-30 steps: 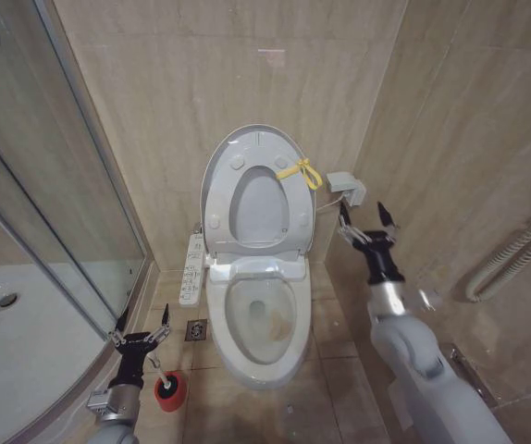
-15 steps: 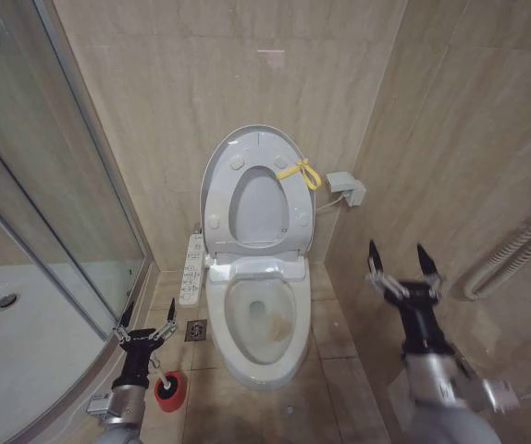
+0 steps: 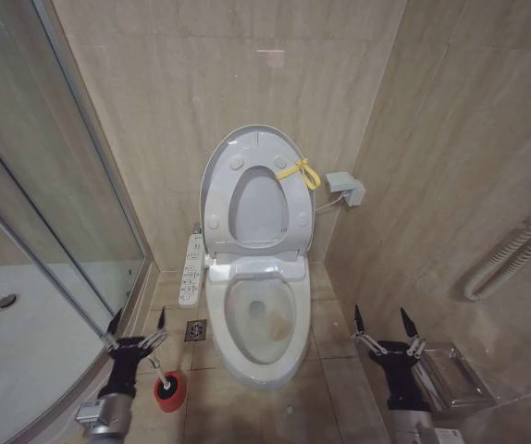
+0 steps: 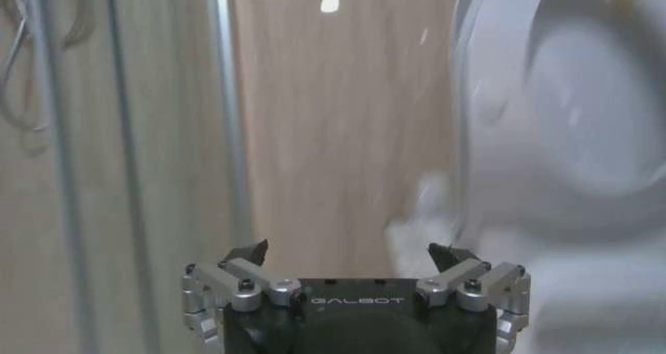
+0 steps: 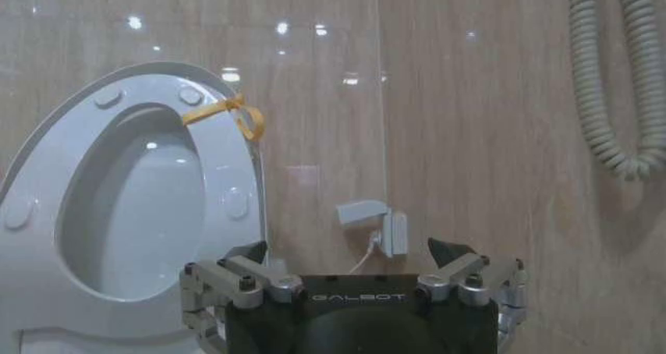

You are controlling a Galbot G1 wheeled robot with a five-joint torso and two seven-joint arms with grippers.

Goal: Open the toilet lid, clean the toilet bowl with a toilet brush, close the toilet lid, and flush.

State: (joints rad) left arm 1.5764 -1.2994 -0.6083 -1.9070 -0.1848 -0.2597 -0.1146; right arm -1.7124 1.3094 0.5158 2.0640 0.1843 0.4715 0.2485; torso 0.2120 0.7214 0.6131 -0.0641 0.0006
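Note:
The toilet lid [image 3: 259,208] stands raised against the wall with the seat ring, a yellow cord loop [image 3: 300,172] at its right edge. Below it the toilet bowl [image 3: 261,319] lies uncovered, with a yellowish stain inside. The toilet brush [image 3: 166,379] sits in its red holder [image 3: 170,393] on the floor left of the bowl. My left gripper [image 3: 136,324] is open just above and left of the holder. My right gripper [image 3: 381,322] is open low on the bowl's right. The right wrist view shows the lid [image 5: 136,198], the cord [image 5: 231,114] and open fingertips [image 5: 448,250].
A glass shower screen [image 3: 53,185] and white shower tray [image 3: 16,342] close off the left. A control panel [image 3: 191,268] hangs beside the bowl, with a floor drain [image 3: 196,329] below. A wall box [image 3: 347,188], coiled hose [image 3: 515,254] and clear container [image 3: 450,375] are at right.
My right arm has dropped from beside the raised lid to lower down on the bowl's right, staying open. The left gripper has risen slightly.

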